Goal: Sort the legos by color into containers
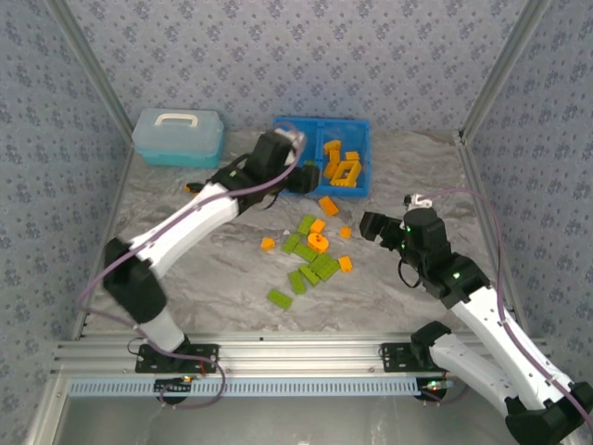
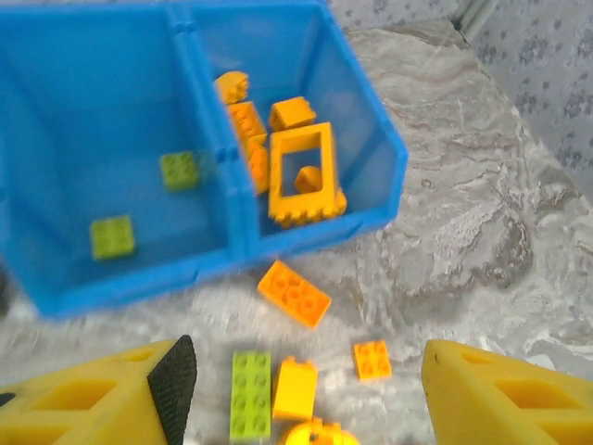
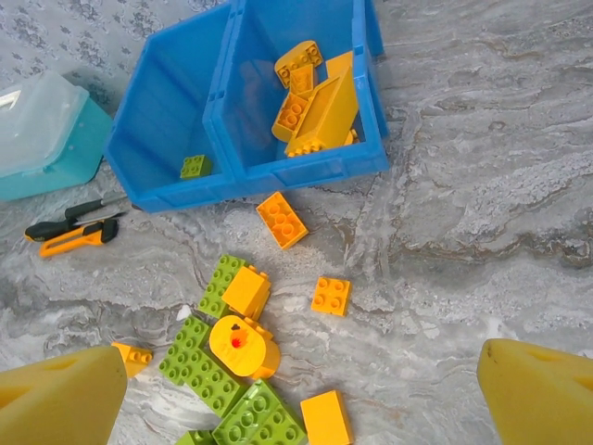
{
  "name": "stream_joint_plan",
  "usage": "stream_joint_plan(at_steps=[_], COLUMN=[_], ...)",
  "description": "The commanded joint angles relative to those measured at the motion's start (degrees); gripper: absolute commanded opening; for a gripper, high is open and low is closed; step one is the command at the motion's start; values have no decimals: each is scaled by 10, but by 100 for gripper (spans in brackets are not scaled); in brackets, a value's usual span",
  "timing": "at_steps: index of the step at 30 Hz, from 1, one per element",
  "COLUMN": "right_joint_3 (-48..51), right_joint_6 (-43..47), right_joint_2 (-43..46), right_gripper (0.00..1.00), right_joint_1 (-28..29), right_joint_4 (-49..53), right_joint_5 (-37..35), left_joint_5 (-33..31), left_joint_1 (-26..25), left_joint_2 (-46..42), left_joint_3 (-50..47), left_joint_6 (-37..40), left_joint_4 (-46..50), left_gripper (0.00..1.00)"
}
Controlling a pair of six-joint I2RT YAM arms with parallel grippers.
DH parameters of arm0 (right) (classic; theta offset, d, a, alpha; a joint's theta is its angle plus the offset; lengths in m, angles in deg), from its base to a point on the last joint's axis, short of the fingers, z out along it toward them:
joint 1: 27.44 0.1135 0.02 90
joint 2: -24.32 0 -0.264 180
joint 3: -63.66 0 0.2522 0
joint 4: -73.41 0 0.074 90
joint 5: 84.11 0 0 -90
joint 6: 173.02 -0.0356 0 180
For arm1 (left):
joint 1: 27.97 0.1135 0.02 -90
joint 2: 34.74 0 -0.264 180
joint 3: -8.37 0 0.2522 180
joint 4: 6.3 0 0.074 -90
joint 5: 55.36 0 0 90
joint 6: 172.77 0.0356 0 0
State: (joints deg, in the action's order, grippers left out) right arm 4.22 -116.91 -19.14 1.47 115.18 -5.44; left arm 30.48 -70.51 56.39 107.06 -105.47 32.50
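Note:
The blue bin (image 1: 365,158) stands at the back of the table. In the left wrist view its left compartment holds two lime green legos (image 2: 179,170) and its right compartment holds orange ones, among them the open frame (image 2: 301,176). My left gripper (image 1: 301,176) hovers open just in front of the bin, nothing between its fingers (image 2: 463,394). Below it lie an orange brick (image 2: 294,293) and a green one (image 2: 251,393). More loose legos (image 1: 310,255) lie mid-table, with the round orange piece (image 3: 243,346) among them. My right gripper (image 1: 375,225) hangs open to their right.
A pale teal lidded box (image 1: 178,136) sits left of the bin. An orange-and-black utility knife (image 3: 74,232) lies on the table in front of it. Metal frame posts and patterned walls close in the table on both sides.

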Motion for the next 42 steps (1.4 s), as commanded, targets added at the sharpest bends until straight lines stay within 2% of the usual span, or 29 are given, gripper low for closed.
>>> stream_joint_plan(at_steps=[1,4,9,13,15,22,27,32,36,42], right_joint_3=[-6,-3,-7,-3,-1,4,5,8,6,6], right_joint_6=[-3,-3,-2,-6,-8,-4,-6,-4,-3,-5], right_joint_2=[-10,-21,-42,-45,-44,-28,-16,-14,-13,-12], right_gripper=[100,100,100,100,100,100,100,100,100,100], right_joint_1=[1,0,-2,-2,-2,-2,-3,-3,-4,-4], right_joint_4=[-15,-27,-37,-38,-33,-14,-5,-1,-1,0], right_joint_5=[-8,-4,6,11,12,10,5,3,3,3], left_joint_5=[-42,-75,-95,-46,-22,-6,15,10,21,42], left_joint_1=[-38,-85,-165,-193,-199,-205,-205,-201,-199,-199], left_joint_2=[-66,-114,-158,-151,-139,-71,-24,14,33,40], left_joint_3=[-131,-218,-296,-329,-343,-324,-308,-293,-288,-307], left_joint_6=[-100,-222,-503,-678,-720,-768,-771,-752,-743,-744], left_joint_4=[20,64,122,128,115,184,188,186,178,172], left_gripper=[67,69,69,71,73,75,75,75,69,53])
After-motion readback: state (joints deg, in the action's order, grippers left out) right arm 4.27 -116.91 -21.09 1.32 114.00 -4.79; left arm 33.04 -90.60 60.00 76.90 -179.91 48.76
